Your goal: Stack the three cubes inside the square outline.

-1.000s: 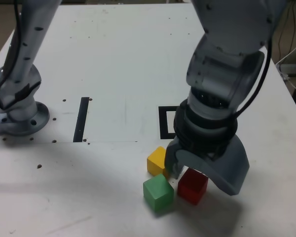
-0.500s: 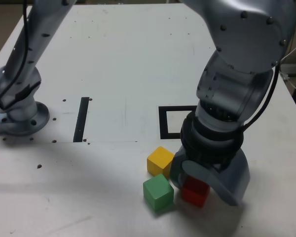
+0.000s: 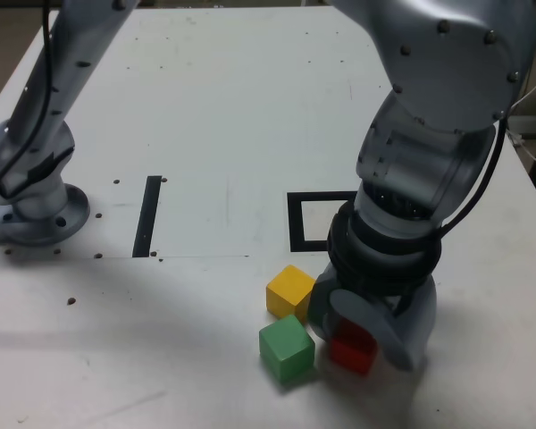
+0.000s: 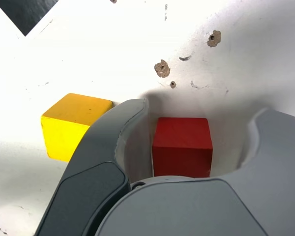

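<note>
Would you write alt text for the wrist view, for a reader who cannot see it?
A red cube sits between the open jaws of a grey claw, on a pale, marked table. A yellow cube lies just outside one jaw, and a dark shape cuts into one corner.

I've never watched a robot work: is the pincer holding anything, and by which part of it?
Nothing is held. The pincer stands open around the matte red cube, with a clear gap between that cube and one jaw.
</note>
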Motion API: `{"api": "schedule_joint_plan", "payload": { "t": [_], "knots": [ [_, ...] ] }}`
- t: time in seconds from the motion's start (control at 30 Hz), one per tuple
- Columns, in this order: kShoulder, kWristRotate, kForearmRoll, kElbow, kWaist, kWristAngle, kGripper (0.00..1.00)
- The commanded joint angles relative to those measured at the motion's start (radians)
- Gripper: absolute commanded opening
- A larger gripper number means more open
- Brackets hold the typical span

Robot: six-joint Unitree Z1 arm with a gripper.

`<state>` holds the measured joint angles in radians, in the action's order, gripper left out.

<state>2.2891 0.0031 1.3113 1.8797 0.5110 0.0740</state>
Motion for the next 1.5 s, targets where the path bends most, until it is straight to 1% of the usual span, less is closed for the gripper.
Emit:
{"api": "schedule_joint_plan", "payload": {
  "t": [0.0, 0.4, 0.5, 0.6, 0.77, 0.87, 1.0, 1.1, 1.2, 1.33, 1.47],
  "knots": [
    [0.003, 0.001, 0.003, 0.004, -0.002, 0.000, 0.20],
    [0.004, 0.001, 0.007, 0.003, -0.002, 0.000, 0.20],
    [0.001, 0.001, 0.018, 0.007, -0.002, 0.005, 0.20],
    [-0.006, 0.003, 0.047, 0.020, -0.002, 0.020, 0.20],
    [-0.030, 0.013, 0.118, 0.067, -0.021, 0.056, 0.20],
    [-0.050, 0.019, 0.143, 0.085, -0.052, 0.066, 0.20],
    [-0.075, 0.023, 0.168, 0.092, -0.111, 0.069, 0.20],
    [-0.089, 0.022, 0.184, 0.087, -0.165, 0.065, 0.20],
    [-0.099, 0.020, 0.191, 0.071, -0.221, 0.052, 0.20],
    [-0.111, 0.009, 0.182, 0.032, -0.288, 0.020, 0.20],
    [-0.135, -0.008, 0.136, -0.042, -0.346, -0.013, 0.20]
  ]
}}
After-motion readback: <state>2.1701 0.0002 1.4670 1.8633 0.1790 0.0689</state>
